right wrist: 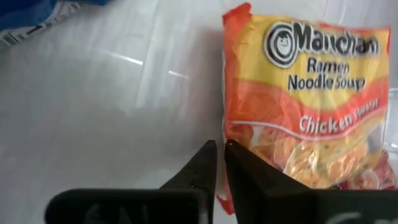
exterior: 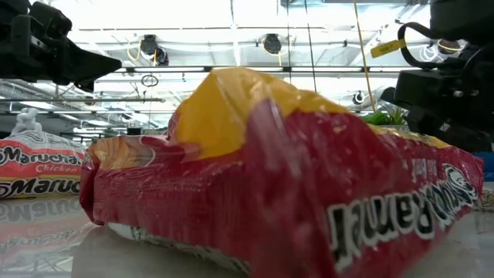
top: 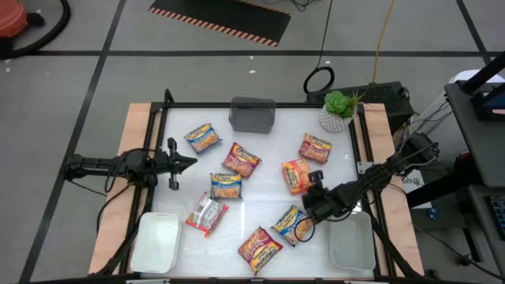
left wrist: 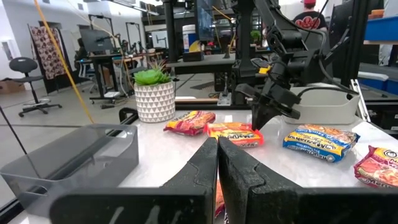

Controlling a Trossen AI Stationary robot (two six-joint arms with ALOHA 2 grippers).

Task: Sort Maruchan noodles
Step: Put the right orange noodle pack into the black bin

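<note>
Eight noodle packets lie scattered across the white table [top: 260, 201], between a grey bin [top: 252, 115] at the far edge and two white trays at the near corners, the left tray [top: 155, 242] and the right tray [top: 352, 244]. The right gripper [right wrist: 219, 149] hangs low over the table just beside the orange packet [right wrist: 311, 99], near that packet's corner; its fingers are pressed nearly together with only a thin slit between them, and the packet's edge sits in the slit. In the high view this gripper [top: 315, 180] is at the right side of the table, between the orange packet [top: 295, 175] and a blue-and-yellow packet [top: 292, 225] nearer the right tray. The left gripper [top: 188, 162] waits at the left edge of the table, fingers closed and empty, pointing toward the middle; its own view shows the two fingers [left wrist: 205, 168] touching. A potted plant [top: 338, 110] stands at the far right corner. A red packet [exterior: 293, 177] at the near edge fills the low view. Other packets lie apart: one blue-and-yellow near the bin [top: 203, 137], a red one [top: 241, 158] and another blue-and-yellow [top: 226, 185] mid-table, one red [top: 315, 147] near the plant, and a pale one [top: 207, 214] by the left tray.
</note>
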